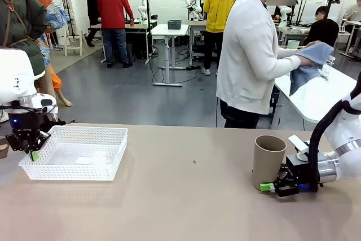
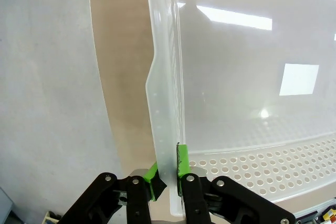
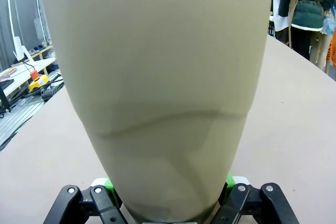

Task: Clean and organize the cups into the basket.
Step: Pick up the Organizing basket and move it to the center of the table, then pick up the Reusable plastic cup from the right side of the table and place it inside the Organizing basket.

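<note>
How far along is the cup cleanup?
Done: nothing yet; the white perforated plastic basket holds no cups. In hand: left fingers clamp its wall; right fingers flank the base of the upright tan tapered cup. Left: cup into basket.

Glossy white left arm (image 1: 17, 77), rounded casing. Black left gripper (image 1: 34, 154) under it, blue light (image 1: 16, 121) on wrist block. Its fingers (image 2: 107, 192): black linkage bars, silver pivot screws, bright green pads (image 2: 182, 160). White right arm (image 1: 345, 134), silver ring (image 1: 347, 148) at joint, thick black cable (image 1: 318, 134) arching over it. Black right gripper (image 1: 266, 187), green-tipped, blue spot (image 1: 304, 187) on body, white angular block (image 1: 299, 144) on top.
</note>
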Tool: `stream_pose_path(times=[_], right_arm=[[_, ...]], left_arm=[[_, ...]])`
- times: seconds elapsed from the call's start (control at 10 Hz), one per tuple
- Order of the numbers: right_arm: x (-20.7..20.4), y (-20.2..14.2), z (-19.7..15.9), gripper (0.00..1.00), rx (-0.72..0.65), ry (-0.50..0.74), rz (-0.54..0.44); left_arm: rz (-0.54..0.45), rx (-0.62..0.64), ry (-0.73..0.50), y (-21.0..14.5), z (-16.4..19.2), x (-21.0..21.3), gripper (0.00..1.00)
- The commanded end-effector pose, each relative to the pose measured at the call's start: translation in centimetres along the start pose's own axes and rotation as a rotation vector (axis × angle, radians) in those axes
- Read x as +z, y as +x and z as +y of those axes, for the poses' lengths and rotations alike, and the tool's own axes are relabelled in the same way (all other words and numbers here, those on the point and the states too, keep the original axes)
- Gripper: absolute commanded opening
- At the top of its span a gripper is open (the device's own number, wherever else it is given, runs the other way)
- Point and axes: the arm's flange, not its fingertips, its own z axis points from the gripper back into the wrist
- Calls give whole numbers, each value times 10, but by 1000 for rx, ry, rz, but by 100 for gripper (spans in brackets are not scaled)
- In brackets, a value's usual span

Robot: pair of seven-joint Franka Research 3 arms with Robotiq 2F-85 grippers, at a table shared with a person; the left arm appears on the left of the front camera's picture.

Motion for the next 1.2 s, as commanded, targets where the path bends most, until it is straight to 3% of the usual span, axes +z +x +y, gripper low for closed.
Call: stream_pose_path(times=[0.0, 0.1, 0.3, 1.1], right_arm=[[0, 0, -4, 0, -7, 23, -4], [1, 0, -2, 16, -12, 11, -5], [2, 16, 14, 17, -17, -24, -14], [36, 153, 58, 17, -20, -171, -24]], left_arm=[[4, -14, -7, -5, -3, 3, 0], [3, -14, -8, -6, -5, 3, 0], [36, 62, -96, -12, -21, 10, 0], [-9, 83, -81, -44, -170, 20, 0]])
